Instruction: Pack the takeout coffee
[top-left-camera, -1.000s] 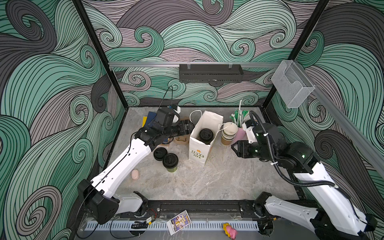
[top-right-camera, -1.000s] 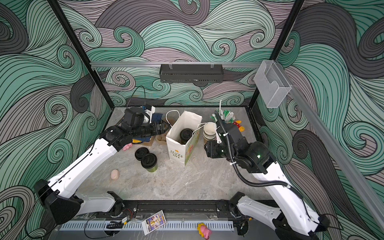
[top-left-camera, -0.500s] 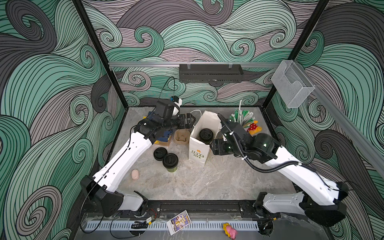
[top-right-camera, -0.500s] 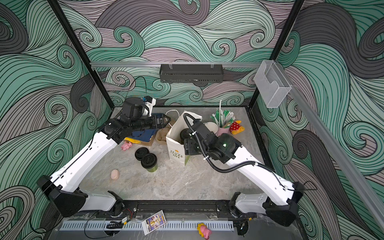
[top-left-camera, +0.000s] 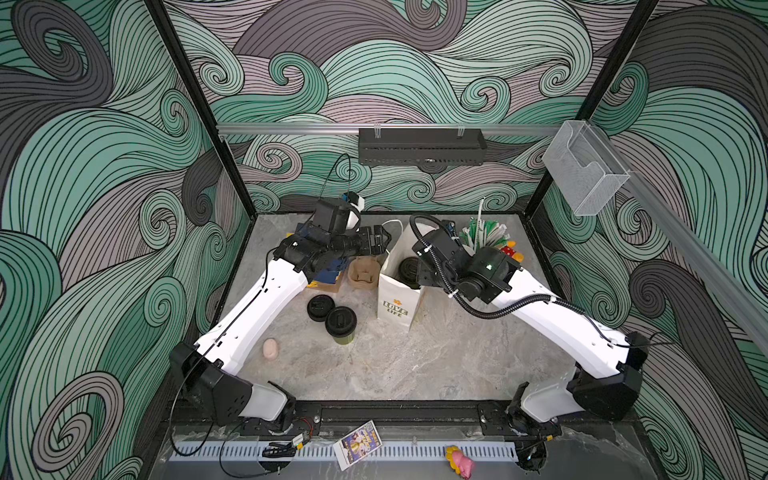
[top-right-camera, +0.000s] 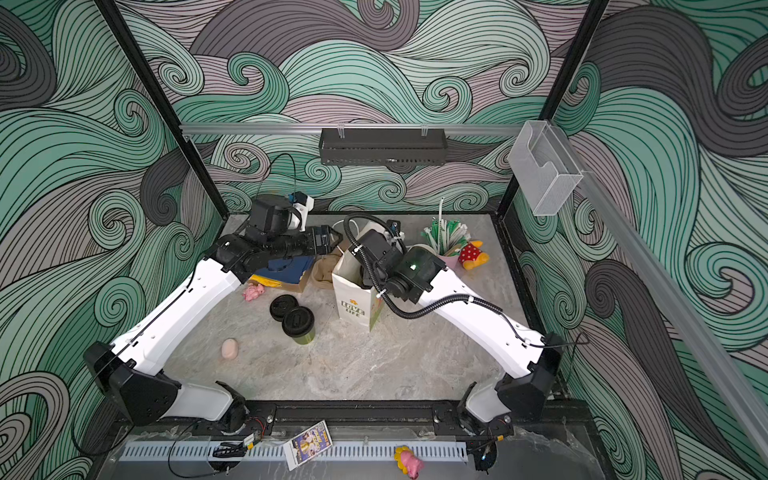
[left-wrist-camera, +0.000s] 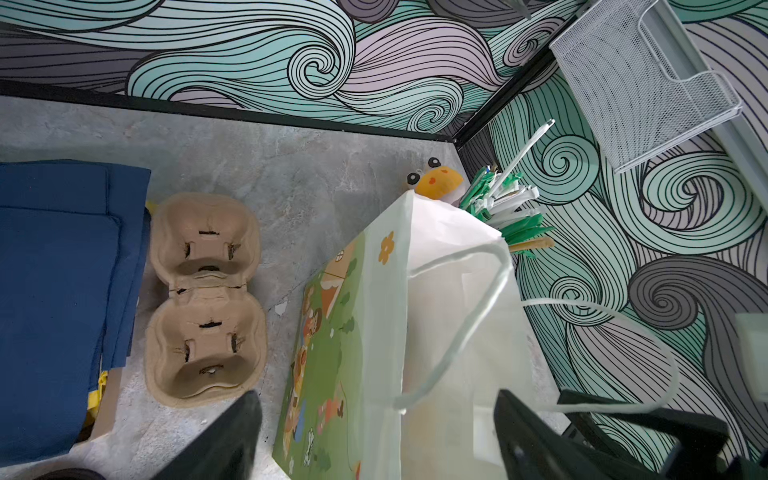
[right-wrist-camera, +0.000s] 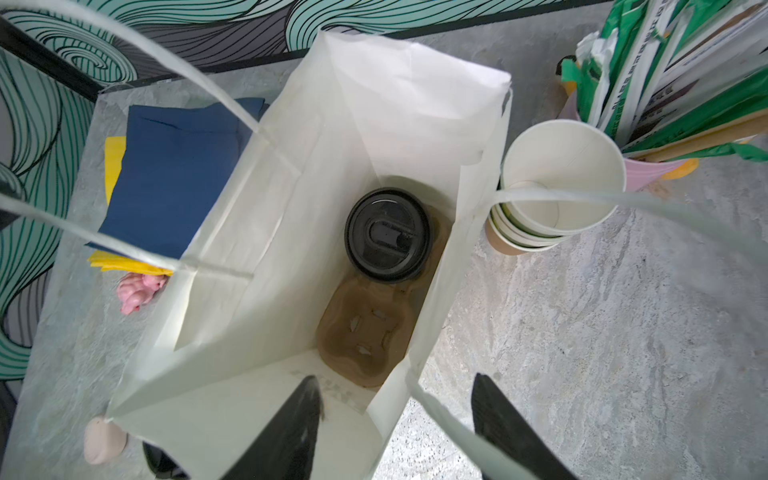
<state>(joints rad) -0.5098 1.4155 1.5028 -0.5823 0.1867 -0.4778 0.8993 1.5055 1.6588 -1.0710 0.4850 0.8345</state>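
Below your right gripper (right-wrist-camera: 397, 379), inside the white paper carrier bag (right-wrist-camera: 257, 216), one round black plastic sip lid (right-wrist-camera: 388, 235) is capping a cup whose sides are hiding from you. It is sitting in one well of a brown moulded pulp two-well carrier (right-wrist-camera: 361, 332); the well nearer the fingertips is holding nothing. Your right jaws are standing apart and gripping nothing. One finger is hanging inside the bag and its partner outside, with the bag's wall and a handle loop passing between them. Beyond the outer finger, one nested stack of cream-white paper cups (right-wrist-camera: 561, 187) is standing just beside one pink cup of wrapped straws (right-wrist-camera: 648, 170); you cannot count the stacked cups.

Your left gripper (left-wrist-camera: 376, 395) is also standing wide open and empty, straddling the bag's rim from the opposite side. Off to one finger's side, a second brown pulp carrier (left-wrist-camera: 205, 299), again two wells, is lying beside folded blue cloth (left-wrist-camera: 62, 291). Back toward that arm's base, in a top view, one green paper cup with a black lid (top-left-camera: 341, 326) is standing on the grey marble table (top-left-camera: 415, 365), just beside one more black lid (top-left-camera: 320, 308) lying flat.
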